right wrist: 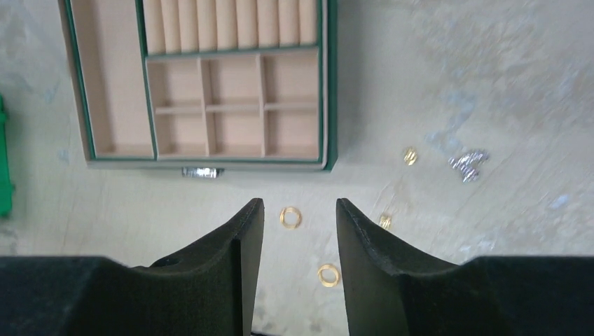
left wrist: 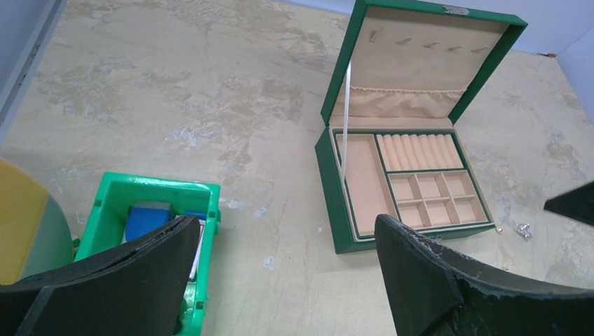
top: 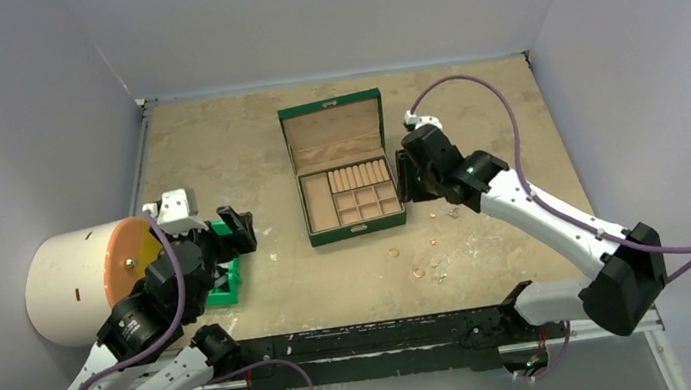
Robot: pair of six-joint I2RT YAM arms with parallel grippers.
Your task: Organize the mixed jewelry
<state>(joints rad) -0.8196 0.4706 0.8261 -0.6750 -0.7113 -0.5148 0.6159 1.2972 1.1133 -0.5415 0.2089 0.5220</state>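
- My right pincer [right wrist: 299, 210] is released: its two black fingers [right wrist: 231, 266] stand apart and grip nothing.
- It points down at the table [right wrist: 490, 70] just in front of the box [right wrist: 329, 84], near the box's right front corner.
- In the right wrist view a gold ring [right wrist: 290, 217] lies on the table in the gap between my fingertips, touching neither.
- A second ring [right wrist: 328, 274] lies nearer to me, also in that gap.
- A third ring [right wrist: 410, 155] lies further right, near the silver chain [right wrist: 468, 166].
- A small gold piece [right wrist: 384, 222] sits just beside one finger; it is too blurred to tell what it is.
- All these pieces lie on the table, outside the box, off its front right.
- The box stands with its lid raised, showing tan rolls at the back and small compartments in front.
- My left pincer [left wrist: 284, 224] is released too, its fingers wide apart, above the green bin [left wrist: 112, 203], well left of the box.
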